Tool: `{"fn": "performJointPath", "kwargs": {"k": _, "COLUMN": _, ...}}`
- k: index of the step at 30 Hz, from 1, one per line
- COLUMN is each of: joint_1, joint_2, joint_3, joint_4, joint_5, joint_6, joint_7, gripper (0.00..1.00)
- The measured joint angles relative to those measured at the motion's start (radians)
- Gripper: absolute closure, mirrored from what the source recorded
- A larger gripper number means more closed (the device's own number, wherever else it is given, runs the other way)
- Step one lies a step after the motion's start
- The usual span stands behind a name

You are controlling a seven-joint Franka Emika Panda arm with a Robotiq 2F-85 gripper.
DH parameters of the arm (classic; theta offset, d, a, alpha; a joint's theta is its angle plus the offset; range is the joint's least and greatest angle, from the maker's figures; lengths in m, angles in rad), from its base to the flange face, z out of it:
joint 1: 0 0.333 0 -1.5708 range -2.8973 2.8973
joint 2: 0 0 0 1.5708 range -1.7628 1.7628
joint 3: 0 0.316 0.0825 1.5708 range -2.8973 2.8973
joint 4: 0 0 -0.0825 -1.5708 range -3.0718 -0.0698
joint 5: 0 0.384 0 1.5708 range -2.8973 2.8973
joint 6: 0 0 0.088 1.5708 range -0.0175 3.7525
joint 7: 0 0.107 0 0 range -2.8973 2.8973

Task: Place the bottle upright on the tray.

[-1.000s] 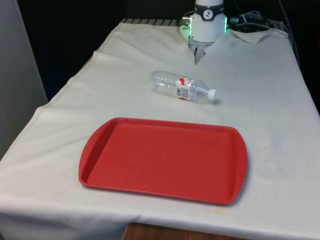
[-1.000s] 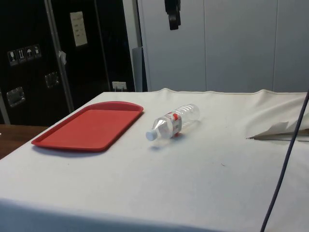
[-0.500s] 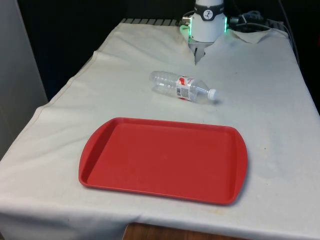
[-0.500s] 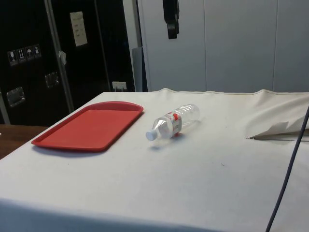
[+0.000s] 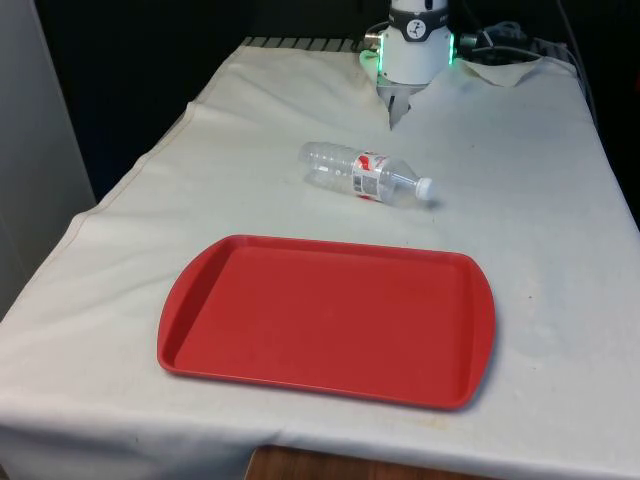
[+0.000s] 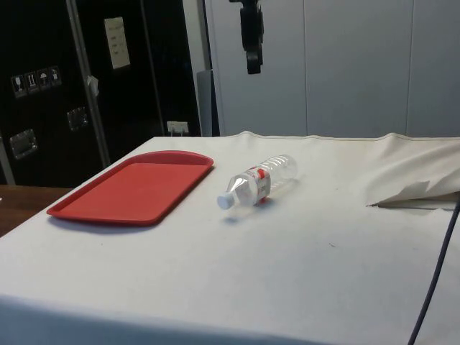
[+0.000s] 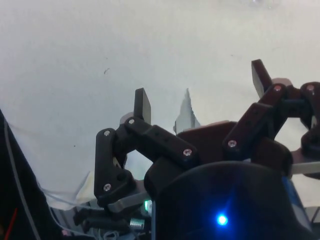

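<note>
A clear plastic bottle [image 5: 365,175] with a red-and-white label and white cap lies on its side on the white cloth, cap towards the front view's right. It is also in the side view [image 6: 259,181]. The empty red tray [image 5: 330,320] sits nearer the front edge, apart from the bottle; the side view has the tray [image 6: 133,188] to the bottle's left. My gripper [image 6: 252,63] hangs high above the table, beyond the bottle. In the wrist view the gripper [image 7: 201,84] is open, fingers spread wide with nothing between them.
The robot base [image 5: 415,45] stands at the table's far end. A raised fold of cloth [image 6: 413,192] and a dark cable [image 6: 431,273] lie at the side view's right. Bare cloth surrounds the bottle and tray.
In the side view my gripper has come down a little and shifted slightly left. The bottle and tray have not moved.
</note>
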Motion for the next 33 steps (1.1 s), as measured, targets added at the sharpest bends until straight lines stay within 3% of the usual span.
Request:
{"fn": "performJointPath", "kwargs": {"k": 15, "joint_1": 0.002, "joint_2": 0.023, "joint_3": 0.021, "joint_4": -0.037, "joint_5": 0.002, "joint_6": 0.073, "joint_7": -0.015, "gripper": 0.00}}
{"fn": "performJointPath", "kwargs": {"k": 33, "joint_1": 0.003, "joint_2": 0.057, "joint_3": 0.029, "joint_4": -0.078, "joint_5": 0.003, "joint_6": 0.159, "joint_7": -0.091, "gripper": 0.00}}
